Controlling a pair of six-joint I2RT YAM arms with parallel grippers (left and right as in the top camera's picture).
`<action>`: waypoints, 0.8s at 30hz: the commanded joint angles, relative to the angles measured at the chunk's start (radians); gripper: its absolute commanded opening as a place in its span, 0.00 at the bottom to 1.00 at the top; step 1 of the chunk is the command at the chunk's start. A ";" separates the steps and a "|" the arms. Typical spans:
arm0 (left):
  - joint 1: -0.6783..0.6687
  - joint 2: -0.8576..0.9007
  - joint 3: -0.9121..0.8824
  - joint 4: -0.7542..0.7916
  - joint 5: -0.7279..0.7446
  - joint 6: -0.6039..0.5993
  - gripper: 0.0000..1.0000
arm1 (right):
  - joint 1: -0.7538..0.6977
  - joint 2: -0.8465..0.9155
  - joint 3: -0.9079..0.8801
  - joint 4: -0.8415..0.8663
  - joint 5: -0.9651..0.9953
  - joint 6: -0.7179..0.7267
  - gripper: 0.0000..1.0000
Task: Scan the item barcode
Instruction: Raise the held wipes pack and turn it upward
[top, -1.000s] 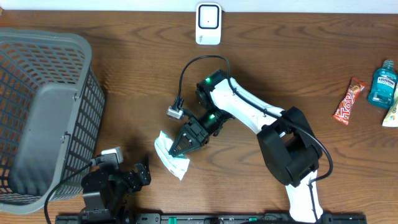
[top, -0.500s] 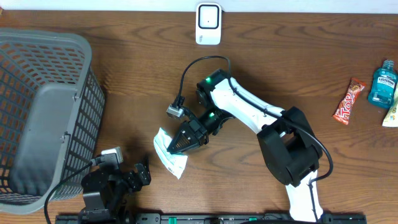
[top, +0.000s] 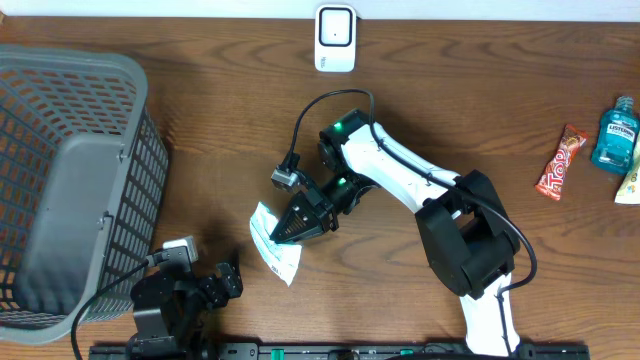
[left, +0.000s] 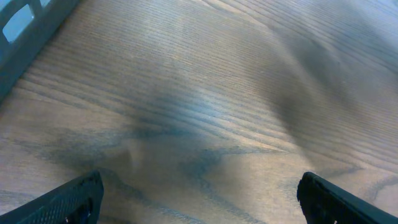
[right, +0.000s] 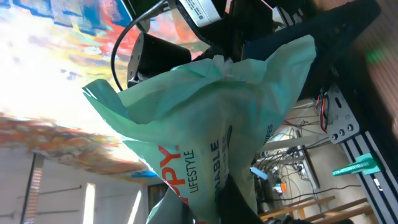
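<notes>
At the far left a grey basket (top: 60, 170) is seen on the wooden table (top: 200, 90). Just beside its near corner, at the front edge, the left gripper (top: 228, 280) is placed. In the left wrist view its fingers (left: 68, 200) are spread wide apart over bare wood, and nothing is held between them. To the right, near the table's middle, a pale green pouch (top: 274, 252) is found. It is pinched at its upper edge by the right gripper (top: 284, 234), whose jaws are closed together on it. In the right wrist view the frame is largely filled by the crumpled pouch, on which the word LIFESTYLE is printed. Whether its lower end touches the table cannot be told. A white scanner (top: 335, 38) is set at the far edge, well apart from the pouch. At the far right a candy bar (top: 560, 162) and a blue bottle (top: 614, 135) are seen near each other.
</notes>
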 joint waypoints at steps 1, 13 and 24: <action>0.004 -0.003 -0.006 -0.069 0.000 -0.002 0.98 | -0.006 -0.025 -0.001 0.000 -0.032 0.025 0.01; 0.004 -0.003 -0.006 -0.069 0.000 -0.002 0.98 | -0.028 -0.025 -0.001 0.176 0.198 -0.057 0.01; 0.004 -0.003 -0.006 -0.069 0.000 -0.002 0.98 | -0.046 -0.025 0.007 0.684 0.691 0.400 0.01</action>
